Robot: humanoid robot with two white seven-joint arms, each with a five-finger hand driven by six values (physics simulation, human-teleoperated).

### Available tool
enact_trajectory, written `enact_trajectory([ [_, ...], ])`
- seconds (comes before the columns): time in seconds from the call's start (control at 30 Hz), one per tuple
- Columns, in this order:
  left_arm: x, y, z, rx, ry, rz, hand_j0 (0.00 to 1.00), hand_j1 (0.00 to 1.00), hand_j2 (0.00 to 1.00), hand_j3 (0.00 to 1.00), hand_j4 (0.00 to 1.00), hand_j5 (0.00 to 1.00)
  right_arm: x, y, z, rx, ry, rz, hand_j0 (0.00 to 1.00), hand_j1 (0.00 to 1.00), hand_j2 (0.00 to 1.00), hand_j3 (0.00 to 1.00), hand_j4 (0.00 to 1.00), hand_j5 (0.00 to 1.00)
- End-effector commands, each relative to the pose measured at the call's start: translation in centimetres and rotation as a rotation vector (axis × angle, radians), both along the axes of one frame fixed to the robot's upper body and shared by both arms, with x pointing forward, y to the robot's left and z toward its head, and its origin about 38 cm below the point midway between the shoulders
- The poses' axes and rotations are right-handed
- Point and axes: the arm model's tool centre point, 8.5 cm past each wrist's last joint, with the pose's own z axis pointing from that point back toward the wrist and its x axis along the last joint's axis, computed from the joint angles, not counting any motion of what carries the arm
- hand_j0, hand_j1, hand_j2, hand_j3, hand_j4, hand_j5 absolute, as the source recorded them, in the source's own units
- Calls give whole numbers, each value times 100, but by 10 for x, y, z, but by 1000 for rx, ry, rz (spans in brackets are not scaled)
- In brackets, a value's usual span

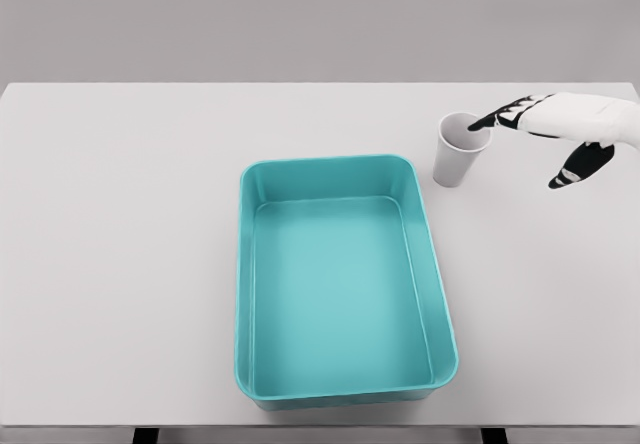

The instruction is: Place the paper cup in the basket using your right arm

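- One white paper cup [459, 151] stands upright on the tabletop [120, 224], just beyond the teal basket's [340, 169] far right corner and apart from it.
- Right hand [556, 136] reaches in from the right, fingers spread and holding nothing; its fingertips [486, 122] hover at the cup's rim, thumb lower.
- Closing well likely means wrapping the cup's wall gently, since thin paper would crush or tip.
- No writing or brand shows anywhere.

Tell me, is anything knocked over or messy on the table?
Nothing stands out. The paper cup stands upright beside the teal basket, and the right hand reaches over its rim with fingers spread.
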Motion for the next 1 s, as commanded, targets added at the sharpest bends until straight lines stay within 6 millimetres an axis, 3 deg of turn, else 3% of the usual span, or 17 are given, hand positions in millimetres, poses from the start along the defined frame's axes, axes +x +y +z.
enact_trajectory([
  [0.0, 0, 0, 0, 0, 0, 0, 100, 100, 100, 100, 100, 100, 0, -1, 1, 0, -4, -4, 100, 100, 100, 100, 100, 100],
  [0.1, 0, 0, 0, 0, 0, 0, 100, 100, 100, 100, 100, 100, 4, -1, 5, 17, -18, -12, 100, 100, 100, 100, 100, 100],
  [0.23, 0, 0, 0, 0, 0, 0, 100, 100, 100, 100, 100, 100, 36, 0, -12, 56, -17, -71, 100, 100, 100, 100, 100, 100],
  [0.33, 0, 0, 0, 0, 0, 0, 100, 100, 100, 100, 100, 100, 45, -3, -10, -43, -85, -83, 100, 100, 100, 100, 100, 100],
  [0.43, 0, 0, 0, 0, 0, 0, 100, 100, 100, 100, 100, 100, 62, 8, -25, 13, -51, -108, 100, 100, 100, 100, 100, 100],
  [0.5, 0, 0, 0, 0, 0, 0, 100, 100, 100, 100, 100, 100, 69, 9, -21, 49, -46, -119, 100, 100, 100, 100, 100, 100],
  [0.73, 0, 0, 0, 0, 0, 0, 100, 100, 100, 100, 100, 100, 80, 4, -32, 49, 9, -148, 100, 100, 100, 100, 100, 100],
  [0.77, 0, 0, 0, 0, 0, 0, 100, 100, 100, 100, 100, 100, 85, 16, -29, 60, 17, -129, 100, 100, 100, 100, 100, 100],
  [0.97, 0, 0, 0, 0, 0, 0, 100, 100, 100, 100, 100, 100, 97, 26, -28, 29, 29, -115, 100, 100, 100, 100, 100, 100],
])
